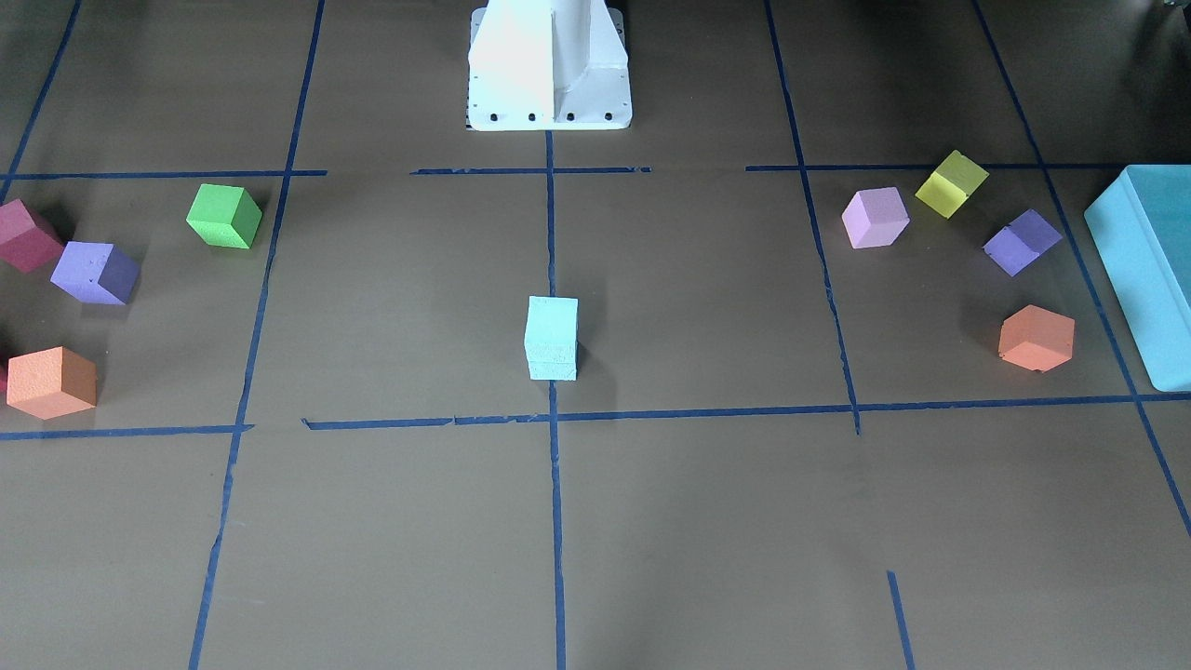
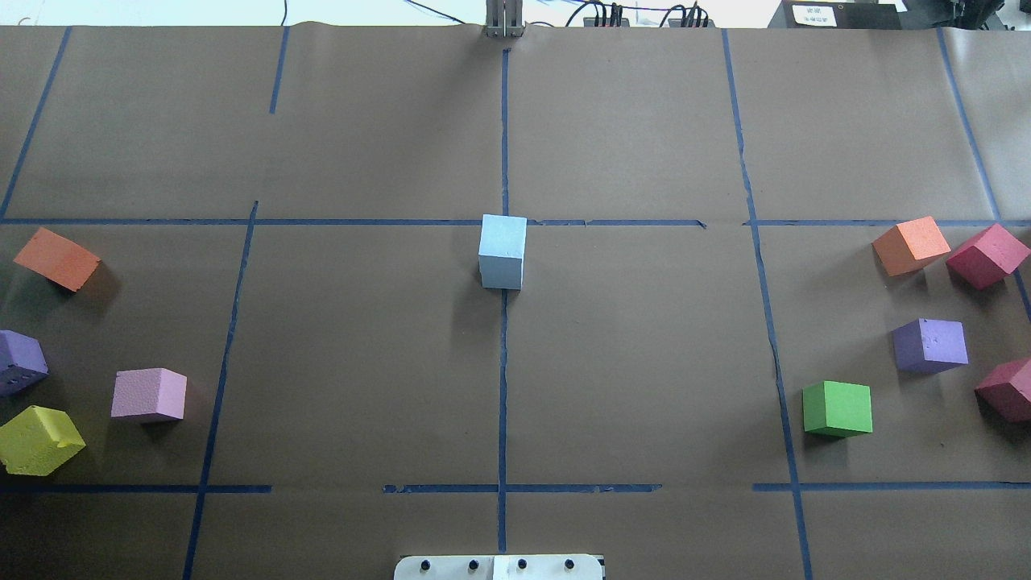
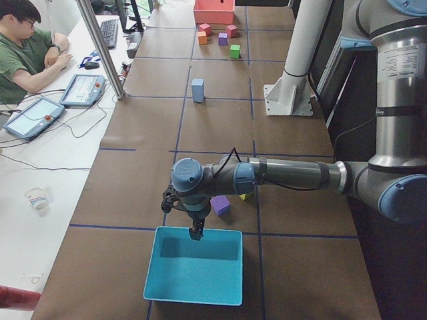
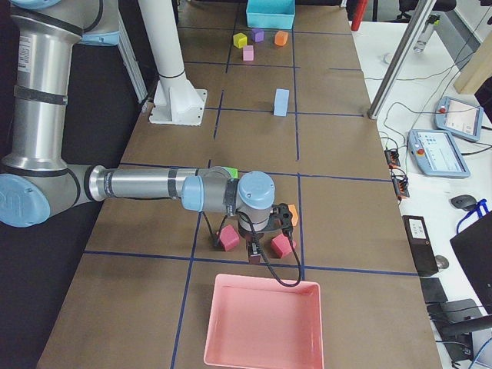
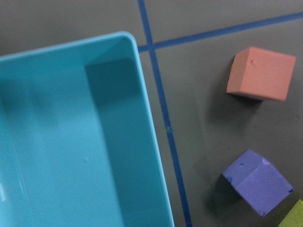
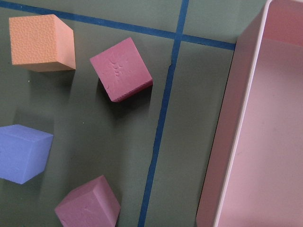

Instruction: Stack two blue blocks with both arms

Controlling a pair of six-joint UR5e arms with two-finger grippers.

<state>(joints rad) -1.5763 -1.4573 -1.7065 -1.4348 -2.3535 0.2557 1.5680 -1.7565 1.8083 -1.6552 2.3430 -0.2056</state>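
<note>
Toppling is the main risk, I judge: a single blue block stands in the middle of the table [image 1: 726,307] on the centre tape line [image 1: 556,502], and an arm sweeping inward low could knock it. The left claw [image 3: 195,231] hangs at the teal box's [image 3: 152,267] rim, the right claw [image 4: 254,252] among red cubes [image 4: 227,238] beside the pink tray [image 4: 215,323]; I cannot tell how far either is open, but both hold nothing. Other cubes lie well apart, leaving wide room.

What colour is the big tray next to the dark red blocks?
Pink. The tray shows best in the exterior right view.
</note>
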